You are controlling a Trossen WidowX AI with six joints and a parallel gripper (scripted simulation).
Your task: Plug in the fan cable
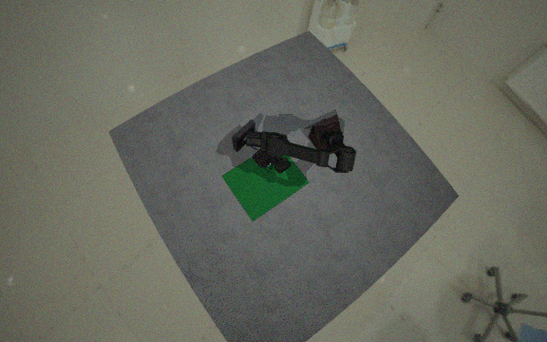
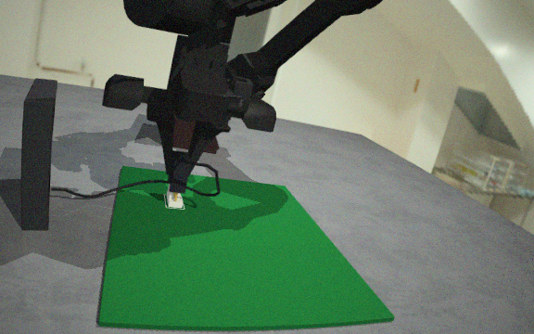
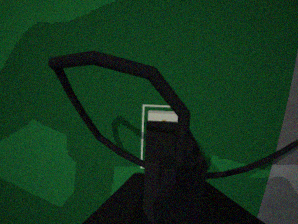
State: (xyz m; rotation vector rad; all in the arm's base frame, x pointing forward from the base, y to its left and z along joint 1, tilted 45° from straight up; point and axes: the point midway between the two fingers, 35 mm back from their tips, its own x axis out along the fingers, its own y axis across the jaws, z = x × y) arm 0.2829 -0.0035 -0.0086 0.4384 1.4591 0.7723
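The green board (image 1: 256, 197) (image 2: 248, 278) lies flat. The white fan header (image 2: 172, 202) (image 3: 156, 116) sits inside a white printed outline near one edge; a little gold pin shows below the plug in the exterior view. My gripper (image 2: 177, 180) (image 3: 165, 183) points down over the header and is shut on the small dark plug (image 2: 177, 188) (image 3: 162, 140). The plug is at the header's top, its underside hidden; I cannot tell how deep it sits. The black cable (image 2: 82, 196) (image 3: 95, 58) loops out from the plug.
A dark upright block (image 2: 36, 162) (image 1: 244, 135) stands beside the board, and the cable runs to it. The arm's dark red base (image 1: 327, 132) is behind the gripper. The grey table top (image 1: 349, 228) carries the board.
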